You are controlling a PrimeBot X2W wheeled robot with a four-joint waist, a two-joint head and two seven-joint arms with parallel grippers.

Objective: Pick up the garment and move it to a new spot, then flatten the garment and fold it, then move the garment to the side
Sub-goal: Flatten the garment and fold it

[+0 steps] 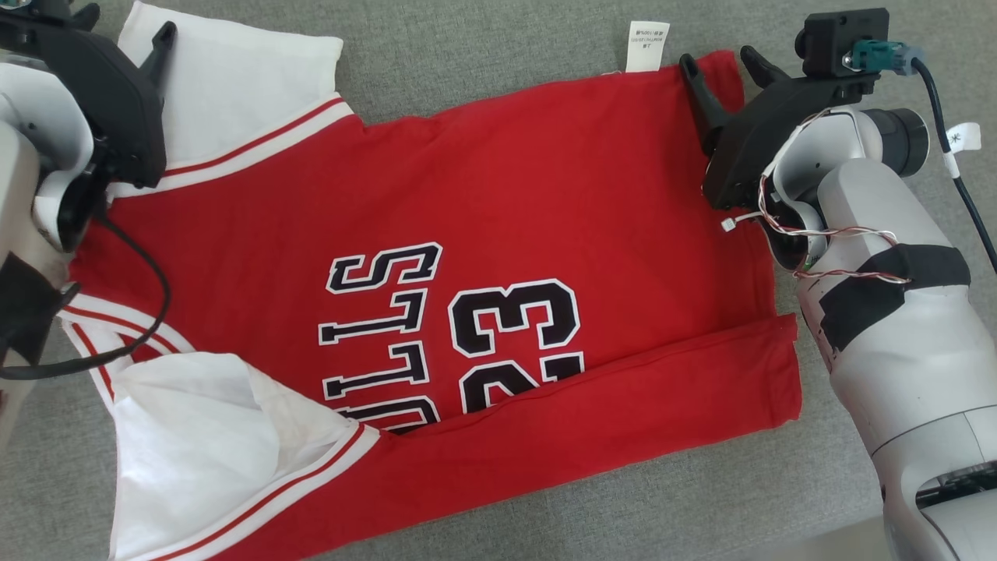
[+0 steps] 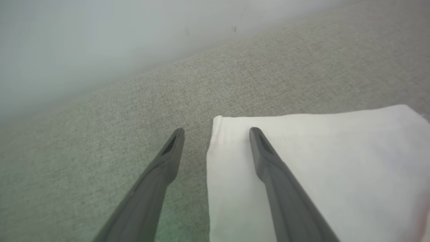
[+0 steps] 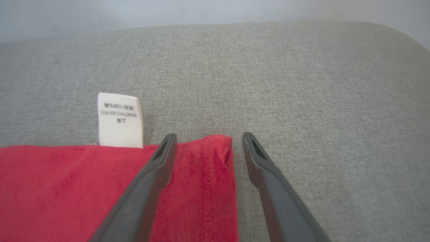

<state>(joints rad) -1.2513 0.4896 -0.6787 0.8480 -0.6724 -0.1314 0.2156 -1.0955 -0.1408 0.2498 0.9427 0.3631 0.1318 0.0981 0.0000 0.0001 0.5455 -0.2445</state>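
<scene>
We log garment (image 1: 498,195) spread mid-view on grey cushion (image 1: 483,47). At 10 o'clock left gripper (image 2: 216,131) straddles white sleeve corner (image 2: 228,134); at 2 o'clock right gripper (image 3: 209,135) straddles red hem corner (image 3: 218,148). Both released, empty; we judge 2 far corners targeted for fold. At 12 o'clock, care label (image 3: 120,121). At 9 o'clock cable (image 1: 167,304) drapes over fabric: snag risk.

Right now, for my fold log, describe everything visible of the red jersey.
The red jersey, seemingly knit, has white sleeves trimmed in red-and-white stripes, plus black, white-outlined lettering and a 23. It lies spread on the grey fabric surface, neck toward the robot's left. Its near edge is folded over in a strip covering part of the print. A care label sticks out at the far edge. The open left gripper straddles the far sleeve's corner, the open right gripper the far hem corner.
</scene>
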